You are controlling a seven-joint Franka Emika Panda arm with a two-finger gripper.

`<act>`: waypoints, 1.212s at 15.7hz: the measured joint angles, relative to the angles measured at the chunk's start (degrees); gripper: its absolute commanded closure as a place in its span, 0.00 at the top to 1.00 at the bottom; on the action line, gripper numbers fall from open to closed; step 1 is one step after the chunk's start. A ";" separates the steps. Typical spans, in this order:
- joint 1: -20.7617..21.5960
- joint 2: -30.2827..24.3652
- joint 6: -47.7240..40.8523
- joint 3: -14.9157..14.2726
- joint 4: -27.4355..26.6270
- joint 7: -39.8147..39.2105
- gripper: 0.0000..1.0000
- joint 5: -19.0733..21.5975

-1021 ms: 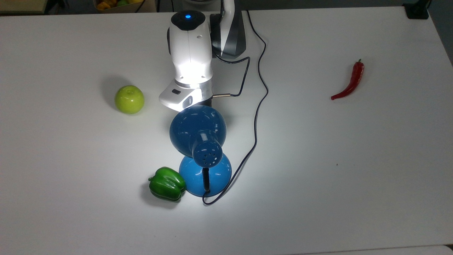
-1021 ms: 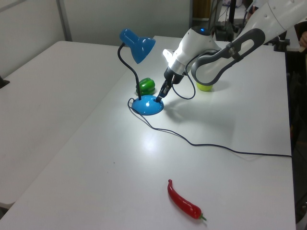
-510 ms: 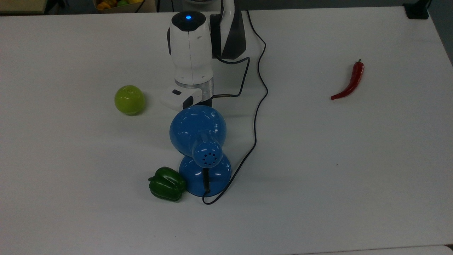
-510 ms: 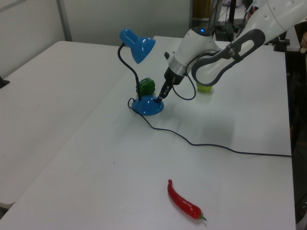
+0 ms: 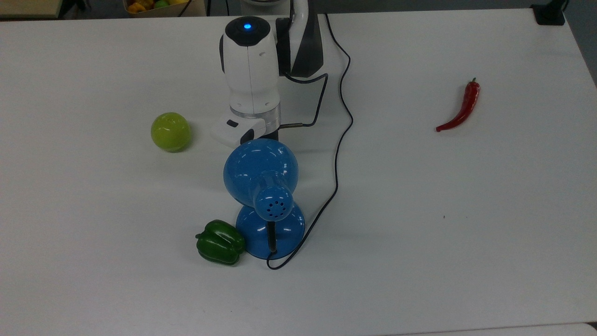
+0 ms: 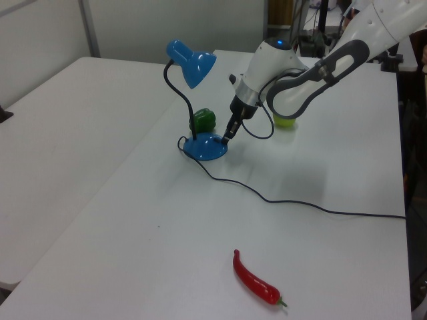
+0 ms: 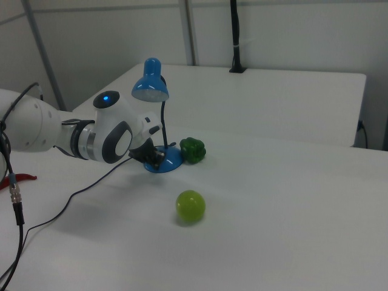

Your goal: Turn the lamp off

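A white table carries the scene, with the robot arm reaching in from twelve o'clock in the top view. The lamp stands near the table's centre, its shade unlit, its black cord trailing toward twelve o'clock. The gripper points down at the round base's edge; its fingers are pressed together. A green apple sits at ten o'clock of the lamp, a green bell pepper against the base at eight o'clock, a red chilli far off at two o'clock
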 measured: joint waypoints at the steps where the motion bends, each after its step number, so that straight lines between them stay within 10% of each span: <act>1: -0.01 -0.17 -1.49 -0.03 -0.01 0.00 0.00 0.00; 4: -0.02 -1.78 -7.57 -0.05 0.10 -0.03 0.07 -0.03; 10: 0.14 -10.21 -26.26 -0.05 0.31 -0.08 1.00 -0.04; 19: -0.08 -23.76 -51.54 -0.09 3.49 2.70 1.00 -0.04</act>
